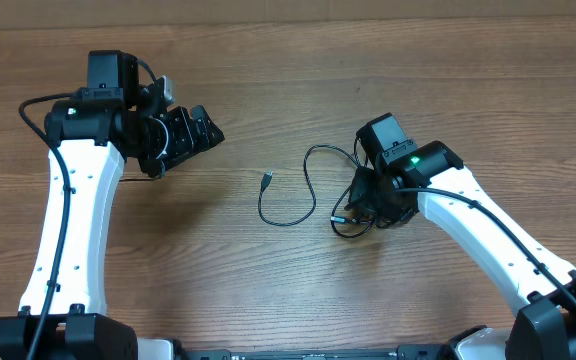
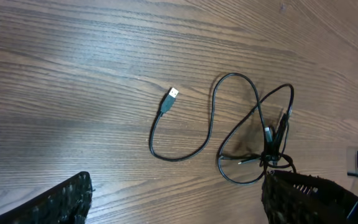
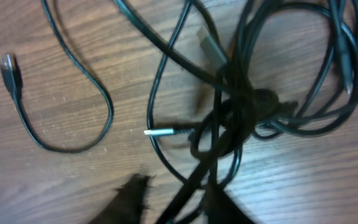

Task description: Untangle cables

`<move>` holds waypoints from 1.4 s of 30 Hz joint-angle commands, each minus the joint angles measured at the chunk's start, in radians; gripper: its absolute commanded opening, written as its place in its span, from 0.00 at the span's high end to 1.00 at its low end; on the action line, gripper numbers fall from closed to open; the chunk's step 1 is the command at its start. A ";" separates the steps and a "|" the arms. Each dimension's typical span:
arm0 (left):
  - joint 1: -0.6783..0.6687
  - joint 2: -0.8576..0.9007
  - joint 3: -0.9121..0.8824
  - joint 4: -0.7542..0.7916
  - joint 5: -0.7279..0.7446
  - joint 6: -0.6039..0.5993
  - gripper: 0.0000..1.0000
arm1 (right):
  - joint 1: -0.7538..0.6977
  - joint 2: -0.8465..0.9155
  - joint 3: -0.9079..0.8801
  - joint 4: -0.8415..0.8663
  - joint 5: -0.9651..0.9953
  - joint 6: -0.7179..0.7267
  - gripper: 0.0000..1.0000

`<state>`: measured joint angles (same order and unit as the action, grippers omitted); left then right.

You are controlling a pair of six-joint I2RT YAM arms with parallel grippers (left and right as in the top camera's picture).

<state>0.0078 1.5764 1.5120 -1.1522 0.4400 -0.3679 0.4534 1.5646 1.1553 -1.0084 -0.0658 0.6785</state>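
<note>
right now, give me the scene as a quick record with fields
cables: knot of thin black cords, under the right arm's wrist
loose end: one strand curls out toward the left arm, ending in a USB plug
silver tip: small plug poking out of the knot
left tool: open, empty, away from the cords
right tool: at the knot; grip cannot be judged
surface: wooden table

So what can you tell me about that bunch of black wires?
The cables are thin, black, rubbery-looking cords lying on the wooden table. Most are knotted in a small clump under the right gripper; whether it grips them is unclear. One strand loops out left, ending in a USB plug. A silvery tip pokes from the knot.
</note>
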 commanded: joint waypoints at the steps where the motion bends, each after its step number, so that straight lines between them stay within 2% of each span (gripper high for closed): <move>1: -0.023 -0.008 0.015 0.000 0.005 -0.007 0.14 | 0.003 0.003 -0.006 0.021 0.019 0.002 0.93; 2: -0.030 -0.008 0.015 0.000 0.006 -0.007 0.14 | 0.003 0.003 -0.006 0.028 0.017 0.002 0.96; 7: -0.097 -0.008 0.015 0.006 0.005 -0.006 0.14 | 0.003 0.002 0.052 0.060 -0.082 -0.027 0.96; 15: -0.208 0.006 0.015 0.047 -0.030 -0.007 0.16 | -0.025 0.001 0.388 0.052 -0.492 -0.142 0.96; 16: -0.218 0.011 0.015 0.046 -0.029 -0.007 0.17 | -0.031 0.001 0.481 0.045 -0.562 -0.142 0.96; 20: -0.225 0.018 0.015 0.048 -0.020 -0.014 0.18 | -0.030 0.001 0.590 0.045 -0.643 -0.142 0.96; 24: -0.225 0.019 0.015 0.065 0.024 -0.007 0.20 | -0.030 0.001 0.614 0.066 -0.724 -0.141 0.96; 29: -0.225 0.019 0.015 0.132 0.080 0.023 0.19 | -0.030 0.001 0.614 0.095 -0.843 -0.132 0.96; 32: -0.225 0.019 0.015 0.176 0.106 -0.037 0.20 | -0.030 0.001 0.614 0.128 -0.941 -0.130 0.96; 34: -0.225 0.019 0.015 0.203 0.177 -0.013 0.23 | -0.030 0.001 0.614 0.133 -0.948 -0.130 0.96; 37: -0.225 0.019 0.015 0.235 0.274 0.073 0.24 | -0.030 0.001 0.613 0.126 -0.922 -0.130 0.96; 42: -0.225 0.019 0.015 0.281 0.293 0.068 0.23 | -0.030 0.001 0.613 0.126 -0.922 -0.130 0.96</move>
<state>-0.2100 1.5879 1.5120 -0.8986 0.6575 -0.3302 0.4259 1.5772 1.7477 -0.8898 -0.9466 0.5503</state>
